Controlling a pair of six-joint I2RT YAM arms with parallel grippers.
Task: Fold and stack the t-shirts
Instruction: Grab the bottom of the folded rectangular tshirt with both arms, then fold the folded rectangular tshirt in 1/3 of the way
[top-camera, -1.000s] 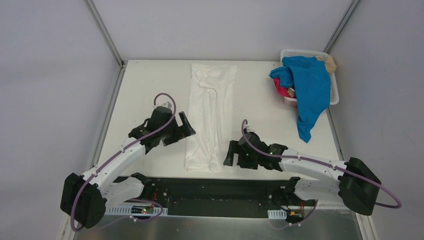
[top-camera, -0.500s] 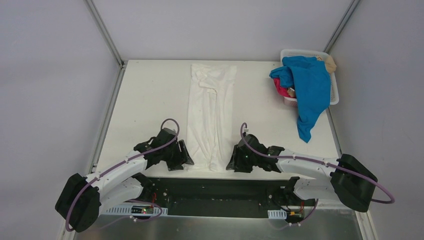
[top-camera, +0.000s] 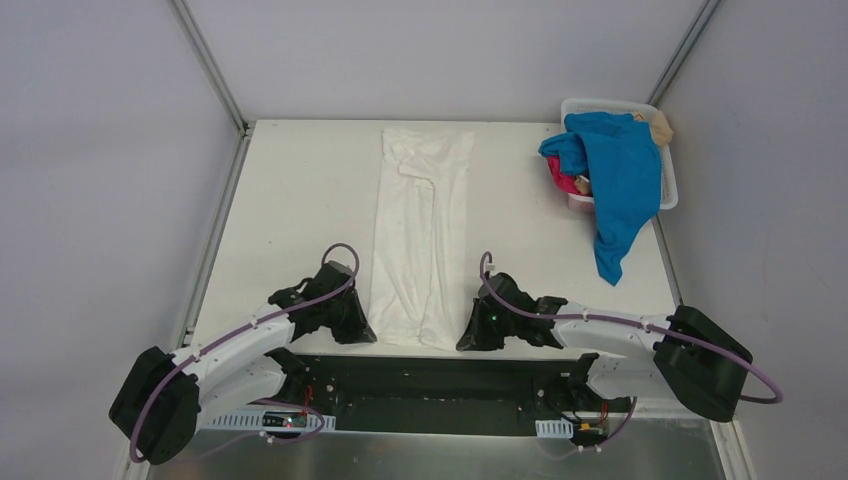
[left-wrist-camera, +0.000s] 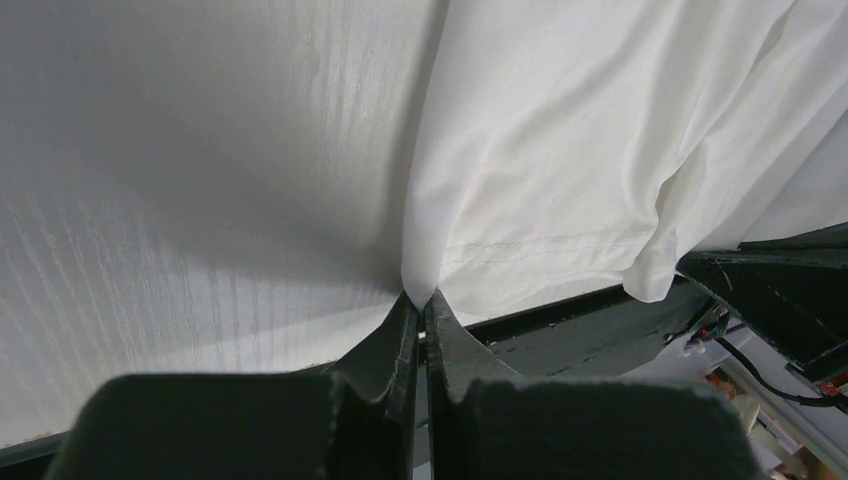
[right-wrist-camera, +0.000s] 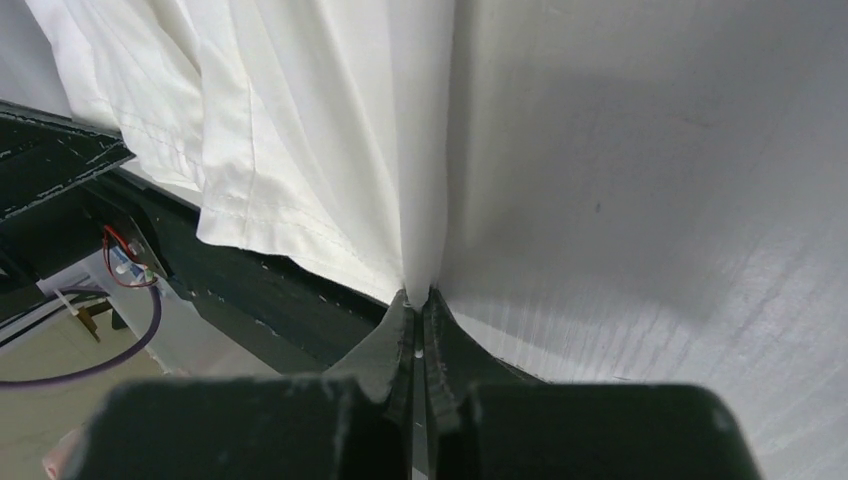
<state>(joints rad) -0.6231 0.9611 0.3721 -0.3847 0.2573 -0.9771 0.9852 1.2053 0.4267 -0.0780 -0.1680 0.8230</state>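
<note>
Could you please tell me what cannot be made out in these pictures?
Top view: the blue t-shirt drapes over the basket, hiding most of the pink t-shirt and tan t-shirt.
Wrist views: the frame cuts off most of the white t-shirt.

Both arms are held low and angled inward; the left gripper (left-wrist-camera: 420, 300) and right gripper (right-wrist-camera: 417, 296) are clamped (fingertips pressed together) on the white t-shirt's (top-camera: 420, 230) near corners.
</note>
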